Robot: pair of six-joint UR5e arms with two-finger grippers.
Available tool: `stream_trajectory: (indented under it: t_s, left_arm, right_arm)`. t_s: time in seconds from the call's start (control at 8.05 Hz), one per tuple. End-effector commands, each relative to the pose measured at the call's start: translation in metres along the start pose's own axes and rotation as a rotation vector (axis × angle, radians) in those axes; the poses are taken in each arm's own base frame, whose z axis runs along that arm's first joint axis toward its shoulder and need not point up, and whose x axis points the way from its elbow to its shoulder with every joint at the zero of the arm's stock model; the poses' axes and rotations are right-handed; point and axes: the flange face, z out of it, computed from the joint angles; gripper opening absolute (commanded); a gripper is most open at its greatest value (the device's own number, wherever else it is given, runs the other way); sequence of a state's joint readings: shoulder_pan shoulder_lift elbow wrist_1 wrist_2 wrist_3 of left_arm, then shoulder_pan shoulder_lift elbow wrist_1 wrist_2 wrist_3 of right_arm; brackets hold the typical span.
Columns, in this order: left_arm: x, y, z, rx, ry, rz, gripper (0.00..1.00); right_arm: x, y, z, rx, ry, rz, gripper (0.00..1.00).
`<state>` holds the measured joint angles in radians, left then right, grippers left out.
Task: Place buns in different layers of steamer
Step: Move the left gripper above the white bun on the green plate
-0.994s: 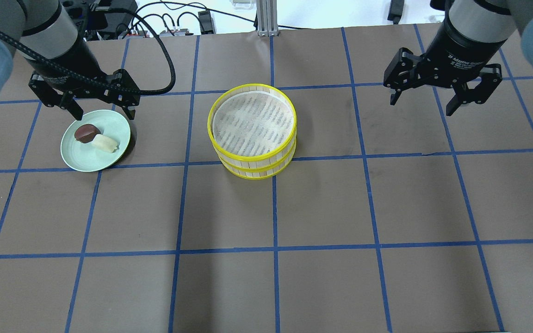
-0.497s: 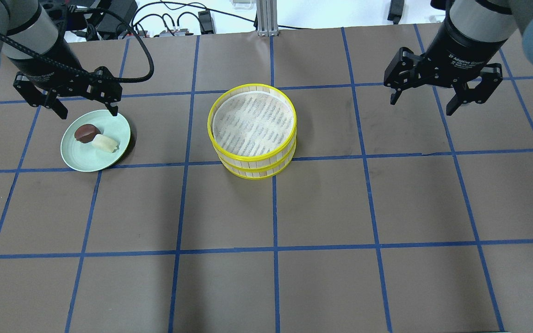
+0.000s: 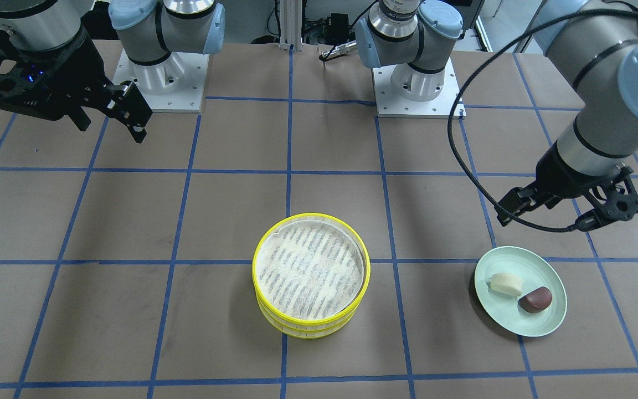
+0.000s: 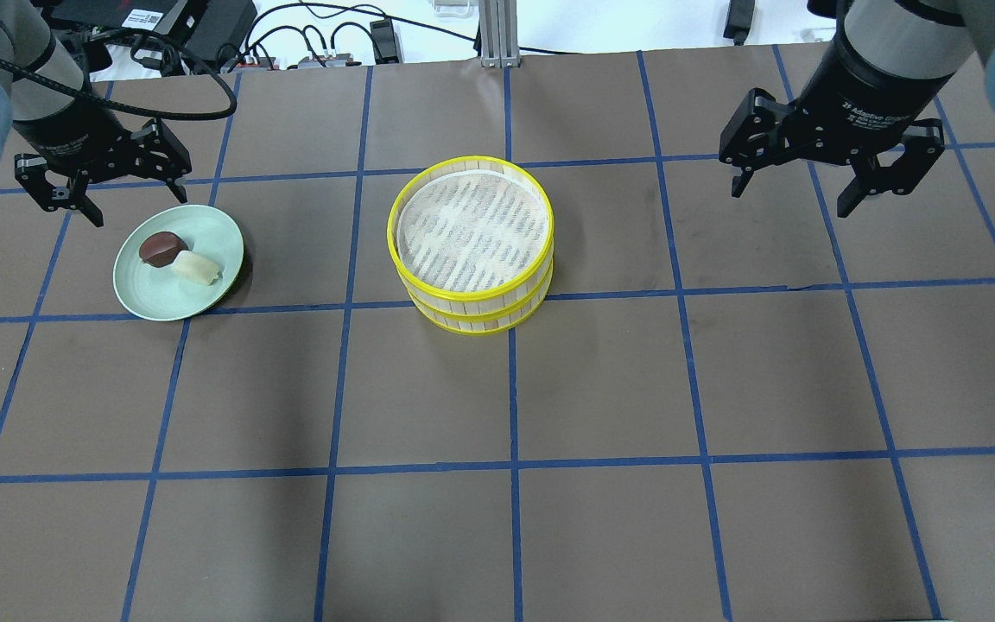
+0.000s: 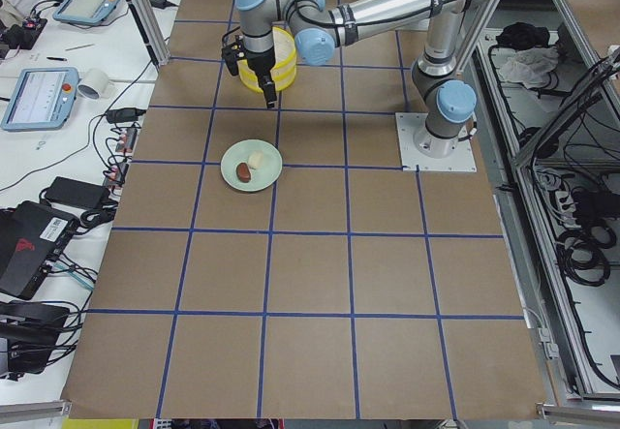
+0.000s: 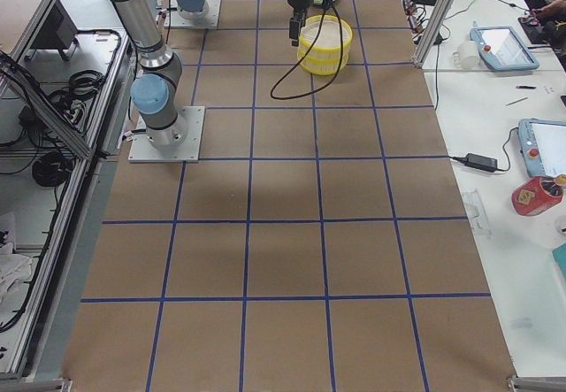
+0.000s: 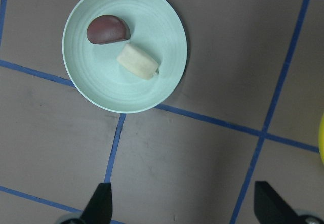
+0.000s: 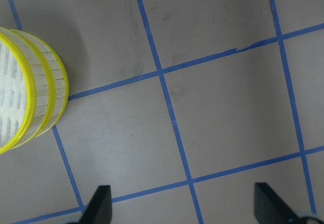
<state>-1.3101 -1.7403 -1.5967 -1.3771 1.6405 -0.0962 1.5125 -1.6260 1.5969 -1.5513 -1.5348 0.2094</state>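
Observation:
Two buns lie side by side on a pale green plate (image 4: pixel 161 295) at the table's left: a dark brown bun (image 4: pixel 161 248) and a cream-white bun (image 4: pixel 197 267). The left wrist view looks down on the brown bun (image 7: pixel 107 30) and the white bun (image 7: pixel 138 61). My left gripper (image 4: pixel 139 210) hangs open just behind the plate's far edge, holding nothing. The steamer (image 4: pixel 472 229) stands mid-table as two stacked yellow-rimmed layers, its top striped liner bare. My right gripper (image 4: pixel 789 200) is open and empty, well to the right of the steamer (image 8: pixel 30 97).
The brown table carries a blue tape grid (image 4: pixel 513 389). Both arm bases (image 3: pixel 416 88) sit at the robot's edge. A black cable (image 3: pixel 463 160) loops from the left arm. Cables and boxes (image 4: pixel 204 26) line the far edge, off the table.
My left gripper has moved left, off the plate's far rim, and stayed open. The right gripper has barely shifted. Buns and steamer are unmoved.

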Motion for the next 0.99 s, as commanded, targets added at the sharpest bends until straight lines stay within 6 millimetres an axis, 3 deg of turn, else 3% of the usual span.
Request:
stream_trajectory:
  t_s: [0.0,0.37,0.87]
  left_arm:
    - [-0.019,-0.039,0.053,-0.002,0.0,-0.204,1.0]
    - [-0.013,-0.055,0.12,0.04,0.01,-0.361,1.0]
    - [-0.018,-0.063,0.158,-0.008,-0.039,-0.403,1.0]
  right_arm:
    - [0.0,0.008,-0.008,0.01,-0.004,-0.004,1.0]
    - [0.001,0.007,-0.008,0.008,-0.003,-0.007,1.0]
    - [0.001,0.008,-0.007,-0.001,-0.001,-0.007,1.0]
